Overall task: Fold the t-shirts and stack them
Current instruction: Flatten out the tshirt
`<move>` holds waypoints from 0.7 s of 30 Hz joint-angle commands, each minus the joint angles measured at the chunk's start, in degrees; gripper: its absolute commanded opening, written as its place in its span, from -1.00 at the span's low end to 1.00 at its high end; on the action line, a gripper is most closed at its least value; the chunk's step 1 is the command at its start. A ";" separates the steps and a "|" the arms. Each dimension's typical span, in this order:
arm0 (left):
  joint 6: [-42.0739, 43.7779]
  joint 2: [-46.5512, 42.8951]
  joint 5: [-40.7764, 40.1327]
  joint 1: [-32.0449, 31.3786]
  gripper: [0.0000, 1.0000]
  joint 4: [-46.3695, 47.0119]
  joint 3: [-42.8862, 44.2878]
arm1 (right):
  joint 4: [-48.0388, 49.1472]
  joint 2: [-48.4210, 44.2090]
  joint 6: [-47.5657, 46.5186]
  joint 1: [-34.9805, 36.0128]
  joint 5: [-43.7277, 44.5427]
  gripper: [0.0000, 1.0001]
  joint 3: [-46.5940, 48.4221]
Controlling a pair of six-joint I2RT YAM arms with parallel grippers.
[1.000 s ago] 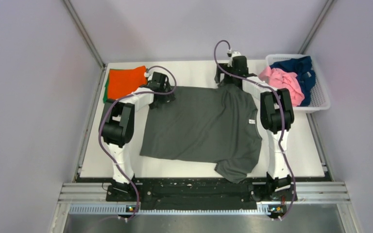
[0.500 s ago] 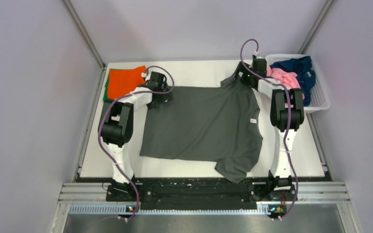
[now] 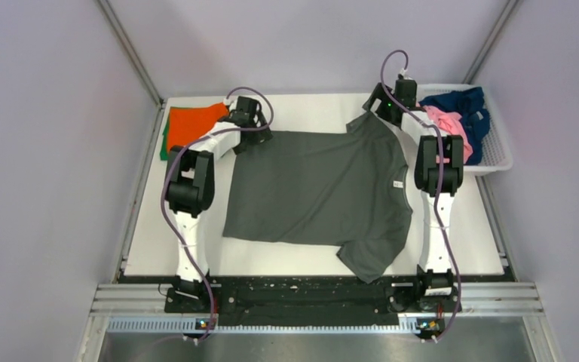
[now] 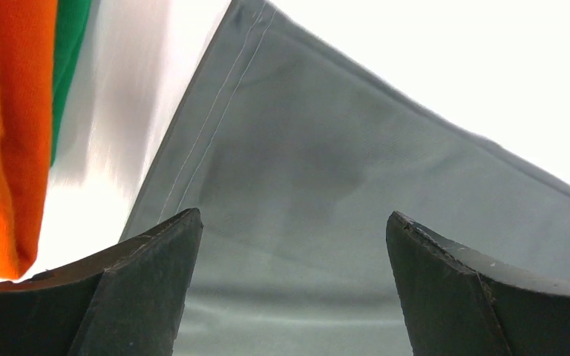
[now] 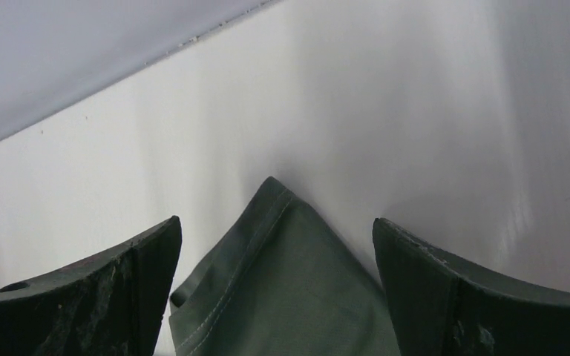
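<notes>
Across the middle of the overhead view, on the white table (image 3: 151,226), the dark grey t-shirt (image 3: 317,192) lies spread out nearly flat and fills most of the surface. Its long axis runs left to right across the frame. The hem is at the left and the neck is at the right, where the small white label (image 3: 398,184) shows. One sleeve peaks toward the upper right, and the other droops at the lower right, close to the table's near edge.

At the upper right stands the white basket (image 3: 501,154), with a pink shirt (image 3: 445,121) and a navy shirt (image 3: 467,102) heaped inside. At the upper left, a folded orange shirt (image 3: 192,124) rests on a green shirt (image 4: 70,44).

The left gripper (image 4: 289,222) is over the far hem corner, its fingers spread wide with only cloth showing between them. The right gripper (image 5: 274,222) is over the far sleeve tip, just as wide and holding nothing.

My worry is the grasp. If either pair of fingers closes too near the edge, the fabric could slip out once it is lifted, and the fold would go crooked. The left gripper is also just beside the orange stack, so a careless sweep might drag it askew. The drooping near sleeve could bunch under the body when the shirt is folded.
</notes>
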 commanded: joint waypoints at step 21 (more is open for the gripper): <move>-17.22 -61.02 -5.87 -5.66 0.91 -14.82 -52.28 | -3.69 -67.84 -0.52 12.68 18.01 0.97 -64.28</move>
